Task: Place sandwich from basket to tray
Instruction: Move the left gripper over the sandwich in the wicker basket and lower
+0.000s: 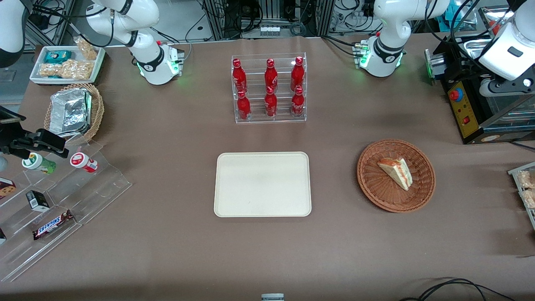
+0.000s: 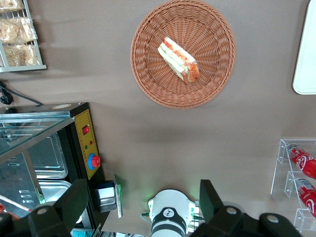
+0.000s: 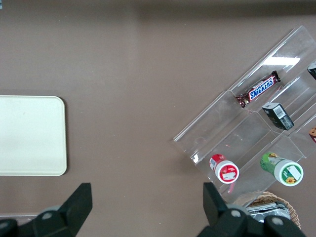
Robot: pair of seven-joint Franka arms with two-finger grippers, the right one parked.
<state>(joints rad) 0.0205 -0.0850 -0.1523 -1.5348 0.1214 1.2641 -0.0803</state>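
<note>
So far nothing is moved: the counter (image 1: pixel 267 251) carries the empty tray (image 1: pixel 262 184), the basket (image 1: pixel 396 175) beside it toward the working arm's end, and the sandwich (image 1: pixel 396 171) in it, long axis diagonal, tip toward the front camera. My end effector (image 2: pixel 140 215) hangs high, fingers apart.

Six red bottles (image 1: pixel 270 90), one sandwich (image 1: pixel 396 171), two baskets (image 1: pixel 396 175).

Robotics lab staged as a snack counter: white robot arms (image 1: pixel 391 37) bolted to a brown-covered surface (image 1: pixel 167 138), cable bundles and metal racking at its edge, clear shelves of red bottles (image 1: pixel 270 90), stepped snack display (image 1: pixel 54 200).
</note>
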